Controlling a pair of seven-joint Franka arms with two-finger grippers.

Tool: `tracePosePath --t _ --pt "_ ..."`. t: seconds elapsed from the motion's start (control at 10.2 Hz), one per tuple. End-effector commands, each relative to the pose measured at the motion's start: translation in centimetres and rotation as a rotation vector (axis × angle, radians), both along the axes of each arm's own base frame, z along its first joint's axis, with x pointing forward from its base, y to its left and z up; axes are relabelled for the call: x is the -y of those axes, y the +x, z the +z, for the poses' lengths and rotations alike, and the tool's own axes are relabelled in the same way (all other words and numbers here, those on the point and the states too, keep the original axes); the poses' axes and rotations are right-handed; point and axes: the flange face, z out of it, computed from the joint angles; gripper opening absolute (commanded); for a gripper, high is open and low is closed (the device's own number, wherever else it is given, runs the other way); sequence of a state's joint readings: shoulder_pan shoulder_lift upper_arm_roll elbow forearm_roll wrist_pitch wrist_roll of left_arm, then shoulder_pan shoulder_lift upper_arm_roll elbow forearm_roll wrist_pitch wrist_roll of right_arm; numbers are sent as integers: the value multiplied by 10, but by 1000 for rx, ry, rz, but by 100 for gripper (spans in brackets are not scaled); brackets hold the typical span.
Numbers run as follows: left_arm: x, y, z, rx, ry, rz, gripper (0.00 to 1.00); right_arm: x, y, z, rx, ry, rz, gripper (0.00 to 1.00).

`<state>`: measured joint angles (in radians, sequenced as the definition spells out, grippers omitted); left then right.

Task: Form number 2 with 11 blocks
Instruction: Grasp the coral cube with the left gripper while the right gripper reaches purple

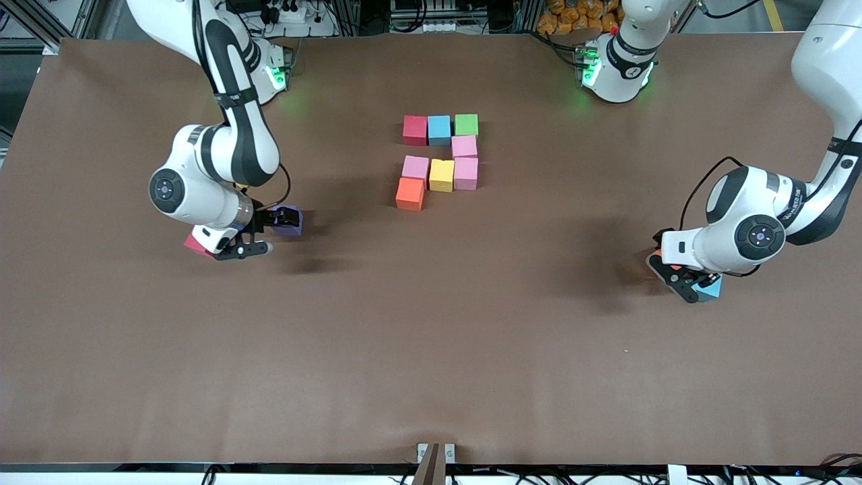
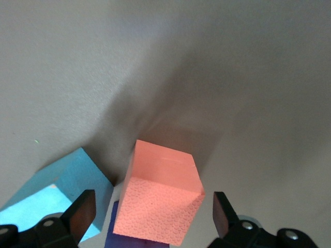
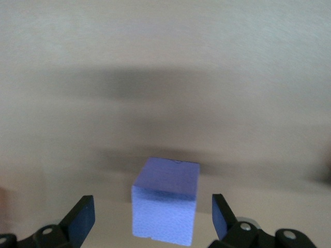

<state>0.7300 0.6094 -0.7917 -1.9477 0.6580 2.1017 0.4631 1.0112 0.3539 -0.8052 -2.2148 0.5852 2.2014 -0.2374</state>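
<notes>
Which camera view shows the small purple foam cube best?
The right wrist view: the small purple foam cube sits unobstructed between the right gripper's open fingers. The front view shows only part of it beside that gripper. The left wrist view does not show it.

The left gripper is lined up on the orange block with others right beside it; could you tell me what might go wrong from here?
1. The left gripper stands open around the orange block, with a light blue block right beside one finger; closing may nudge or catch it.
2. The right gripper, open astride the purple block, has a red block close by that it could bump.
</notes>
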Motion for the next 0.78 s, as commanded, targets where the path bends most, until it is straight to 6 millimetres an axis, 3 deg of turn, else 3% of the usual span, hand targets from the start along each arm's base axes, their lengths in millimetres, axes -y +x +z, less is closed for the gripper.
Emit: tracePosePath --t 0.0,0.39,0.59,0.68 --pt "-9 -9 -9 26 7 -21 100 15 -14 -8 4 -13 -70 100" --pt "-14 -15 -15 27 7 -24 100 15 -29 -30 6 -1 -152 100" --pt "-16 -17 -19 43 6 -39 100 1 -32 -34 5 25 -174 100" --pt "-19 -17 -23 49 1 -36 94 -6 -33 -38 12 20 -177 100"
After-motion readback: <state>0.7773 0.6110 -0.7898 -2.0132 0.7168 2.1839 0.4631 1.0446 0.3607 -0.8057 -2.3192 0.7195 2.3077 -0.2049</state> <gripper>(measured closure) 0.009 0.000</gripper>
